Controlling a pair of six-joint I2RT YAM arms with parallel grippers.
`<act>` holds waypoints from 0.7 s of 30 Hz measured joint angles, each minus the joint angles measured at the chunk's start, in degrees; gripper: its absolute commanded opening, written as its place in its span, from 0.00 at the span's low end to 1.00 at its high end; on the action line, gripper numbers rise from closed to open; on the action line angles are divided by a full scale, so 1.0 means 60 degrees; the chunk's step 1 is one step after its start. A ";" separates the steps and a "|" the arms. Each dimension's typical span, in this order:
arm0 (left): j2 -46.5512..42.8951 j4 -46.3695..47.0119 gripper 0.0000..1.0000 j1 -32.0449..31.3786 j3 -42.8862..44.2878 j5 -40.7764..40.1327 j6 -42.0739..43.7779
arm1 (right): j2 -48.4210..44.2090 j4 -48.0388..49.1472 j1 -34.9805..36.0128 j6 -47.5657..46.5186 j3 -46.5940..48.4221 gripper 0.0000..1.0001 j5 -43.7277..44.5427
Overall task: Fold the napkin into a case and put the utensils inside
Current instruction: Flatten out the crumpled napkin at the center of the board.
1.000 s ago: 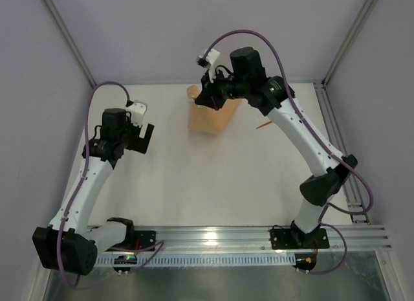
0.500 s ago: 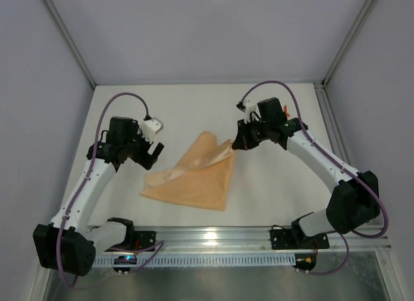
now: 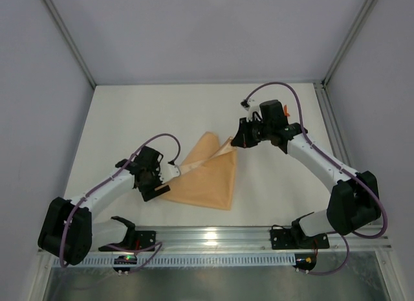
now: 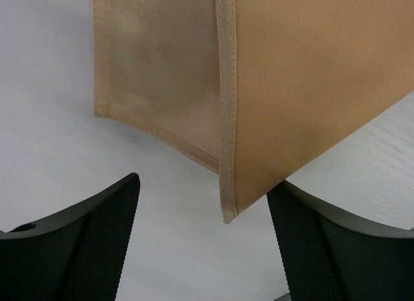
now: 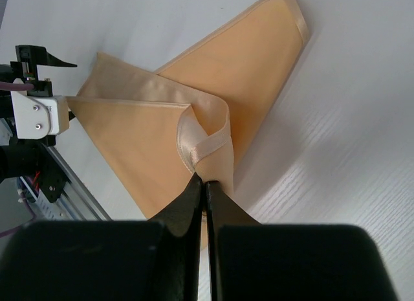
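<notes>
Since 1 second ago, the left gripper (image 4: 202, 184) has dropped from mid-air to the napkin's (image 3: 207, 178) near-left corner. The right gripper (image 5: 205, 181) has carried the cloth from the far side of the table (image 3: 129, 120) to its middle. The left fingers stand apart, 1 on each side of that corner, gripping nothing. The right fingers are pinched together on a raised, curled corner. The napkin lies half-spread. To do this step well, close the left fingers on the hem alone, then draw the 2 corners apart to flatten the cloth.
</notes>
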 measured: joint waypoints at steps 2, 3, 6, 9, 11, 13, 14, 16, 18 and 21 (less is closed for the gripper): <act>0.0135 0.0091 0.66 0.0000 0.0000 -0.0091 0.0000 | 0.0000 0.0044 -0.0004 0.0004 0.0000 0.03 0.0033; 0.0142 0.0080 0.60 0.0000 -0.0004 -0.0102 -0.0022 | 0.0004 0.0066 -0.0007 0.0007 0.0000 0.03 0.0036; 0.0142 0.0011 0.36 0.0000 0.0000 0.0026 -0.0073 | 0.0000 0.0102 -0.0036 0.0004 0.0000 0.03 0.0058; 0.0142 -0.0149 0.00 0.0000 0.0004 0.0229 -0.0135 | 0.0000 0.0138 -0.0080 0.0004 0.0000 0.03 0.0066; 0.0120 -0.0226 0.00 0.0000 0.0018 0.0313 -0.0157 | 0.0000 0.0131 -0.0098 0.0004 0.0000 0.03 0.0069; 0.0011 -0.0244 0.00 0.0000 0.0051 0.0255 -0.0313 | -0.0029 0.0106 -0.0127 0.0004 0.0011 0.03 0.0076; -0.0113 -0.0270 0.00 0.0000 0.0102 0.0080 -0.0423 | -0.0058 -0.0004 -0.0127 0.0000 0.0066 0.03 0.0102; -0.0477 -0.0401 0.00 0.0004 0.0408 -0.0361 -0.0652 | -0.0211 -0.0240 -0.0135 -0.0015 0.0259 0.03 0.0175; -0.0954 -0.0627 0.00 0.0029 0.1038 -0.0900 -0.0874 | -0.0495 -0.0648 -0.0135 -0.0062 0.0699 0.03 0.0284; -0.1657 -0.1330 0.00 0.0062 0.2579 -0.1574 -0.1147 | -0.1162 -0.1107 -0.0120 -0.0168 0.1548 0.03 0.0459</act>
